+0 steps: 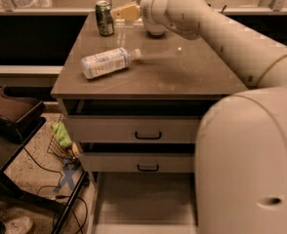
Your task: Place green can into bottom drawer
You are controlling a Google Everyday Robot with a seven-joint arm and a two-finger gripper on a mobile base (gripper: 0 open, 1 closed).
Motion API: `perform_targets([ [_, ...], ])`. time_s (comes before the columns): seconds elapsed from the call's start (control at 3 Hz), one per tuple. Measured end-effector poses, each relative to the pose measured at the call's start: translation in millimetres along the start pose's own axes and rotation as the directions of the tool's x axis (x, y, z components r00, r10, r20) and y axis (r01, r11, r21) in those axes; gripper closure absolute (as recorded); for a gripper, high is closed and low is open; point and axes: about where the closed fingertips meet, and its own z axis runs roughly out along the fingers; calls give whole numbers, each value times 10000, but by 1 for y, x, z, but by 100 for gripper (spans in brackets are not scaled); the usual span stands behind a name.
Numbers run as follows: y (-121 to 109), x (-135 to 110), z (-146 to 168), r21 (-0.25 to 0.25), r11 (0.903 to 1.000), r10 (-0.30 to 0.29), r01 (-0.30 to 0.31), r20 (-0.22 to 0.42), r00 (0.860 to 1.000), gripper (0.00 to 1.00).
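Camera view looks down on a grey-brown worktop (pixel 182 72) that tops a cabinet of three drawers. At its far corner on the picture's left stands the green can (pixel 104 17), upright, silver top uppermost, so its long axis is vertical. Nearer the front edge a clear plastic bottle (pixel 109 62) with a white label lies on its side, cap pointing right and away; it is well apart from the can.

Just beside the can on its right, level with its upper half, hangs the tool (pixel 126 12), a pale beige wedge whose tip points left, straight at the can. The tip is very near the can's side; whether it touches I cannot tell. The tool is apart, and nothing shows in its hold.

The coming move turns on this: the can lies directly along the line in which the tool points, and the tool's level axis crosses the can's upright one. I judge that a short reach leftward would meet the can from the side, with the bottle lying off that line.

Below, the bottom drawer (pixel 143 199) stands pulled out under the two upper drawers, its flat floor showing. The robot arm (pixel 221 38) sweeps in from the right foreground and hides the drawer's right part.
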Motion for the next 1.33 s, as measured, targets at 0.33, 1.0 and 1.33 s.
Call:
perform_targets([
  [0.33, 16, 17, 59, -771, 9967, 228, -256, -376, 9990, 0],
  [1.0, 20, 17, 72, -775, 9969, 146, -161, -195, 9997, 0],
  [1.33, 28, 18, 93, -864, 9963, -25, 24, -18, 10000, 0],
])
